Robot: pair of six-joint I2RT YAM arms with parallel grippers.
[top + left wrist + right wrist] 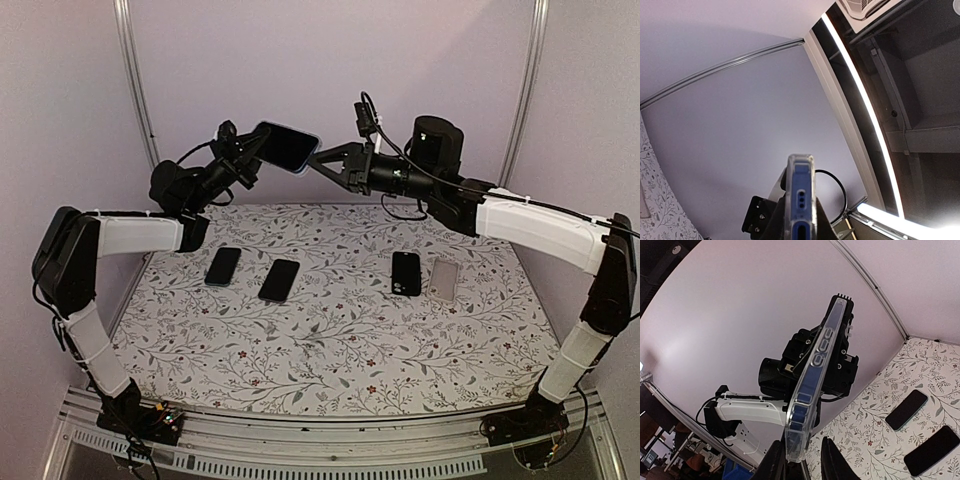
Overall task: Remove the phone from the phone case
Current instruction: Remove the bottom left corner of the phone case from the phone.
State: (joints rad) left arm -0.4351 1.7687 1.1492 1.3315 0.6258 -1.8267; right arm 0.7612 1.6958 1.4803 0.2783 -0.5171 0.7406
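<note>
High above the back of the table hangs a blue phone in a clear phone case, held between the two arms. My left gripper is shut on its left end. In the left wrist view the phone stands edge-on, clamped across its thickness by my left gripper. My right gripper is at the opposite end. In the right wrist view the case's near end sits between the fingers of my right gripper; the left finger touches it and a gap shows before the right finger.
On the floral table lie two dark phones at the left, a black phone and an empty clear case at the right. Purple walls with metal rails close in the back.
</note>
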